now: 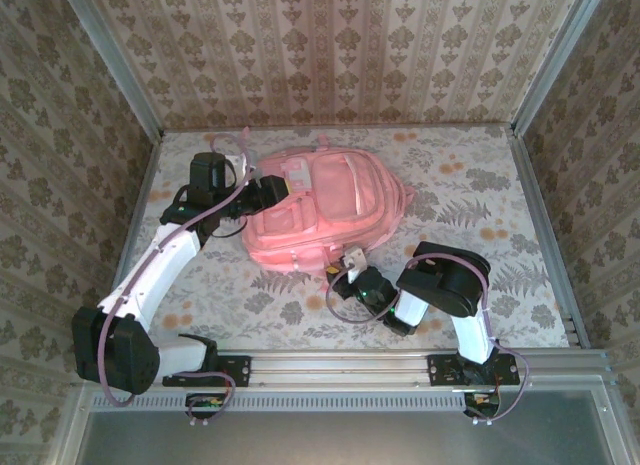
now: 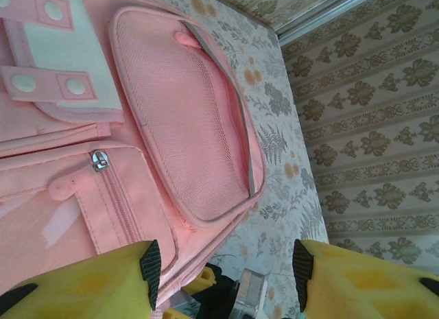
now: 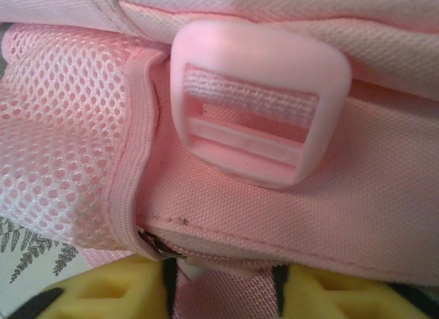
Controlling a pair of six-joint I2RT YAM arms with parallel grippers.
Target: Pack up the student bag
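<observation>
1 student bag [image 1: 320,210] w/ 1 buckle [image 3: 260,51]

We can read no text, brand, number or sign anywhere. The white patch [image 2: 75,48] on the student bag [image 1: 320,215] carries only blank pale studs, and its pink plastic buckle [image 3: 260,55] is unmarked.

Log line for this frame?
student bag: flat on table | left gripper: open, at bag's left side | right gripper: straddling pink strap at bag's near edge, grip unclear
</observation>
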